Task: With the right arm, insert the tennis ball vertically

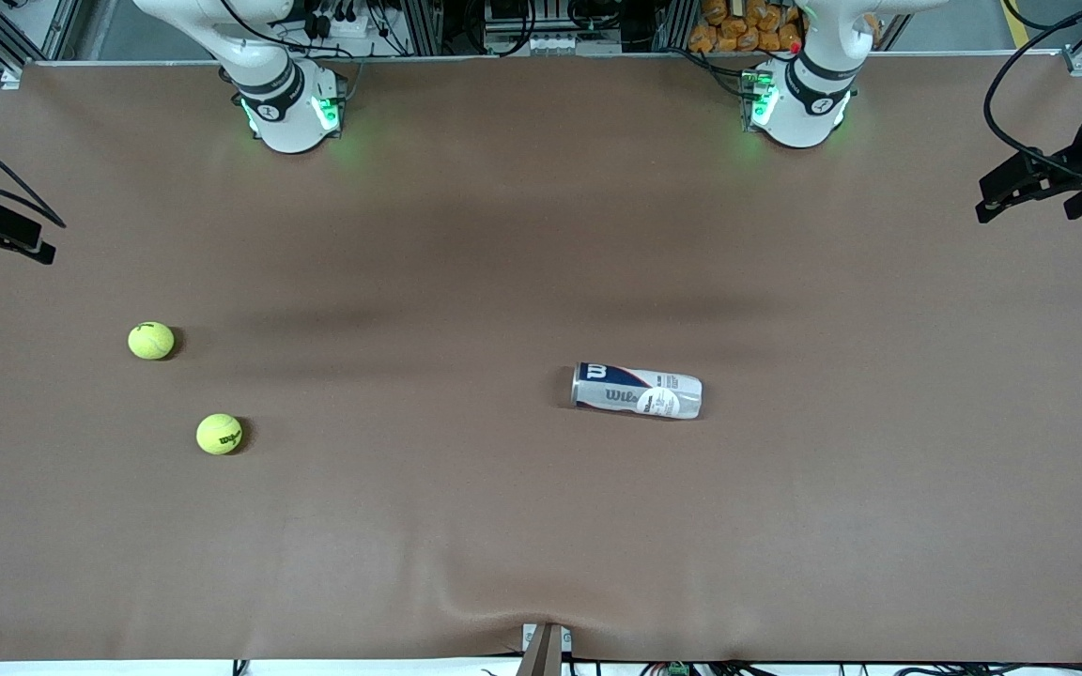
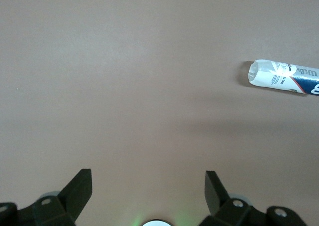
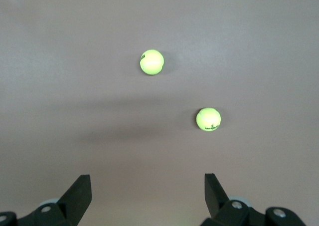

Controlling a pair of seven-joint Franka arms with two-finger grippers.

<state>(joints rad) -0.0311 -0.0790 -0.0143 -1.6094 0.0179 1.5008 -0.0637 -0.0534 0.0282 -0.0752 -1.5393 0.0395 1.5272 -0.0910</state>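
a: where are the tennis balls?

b: two fuzzy yellow-green tennis balls sit on the brown tabletop (image 1: 466, 526), both well apart from the tube (image 1: 637, 391), toward the right arm's end. one ball (image 1: 151, 340) lies farther from the front camera than the tube, the other ball (image 1: 220, 434) a little nearer than it.

a: and the tube?

b: a clear plastic cylinder with a blue and white label, lying on its side, so i'd say it must be stood up before a ball can drop in vertically.

a: the arms?

b: both wait high at the table's ends. the right gripper (image 3: 148, 196) hangs above the balls, fingers (image 3: 79, 193) spread wide, holding nothing. the left gripper (image 2: 148, 196) is over bare tabletop near the tube's clear end, fingers (image 2: 215, 191) spread too.
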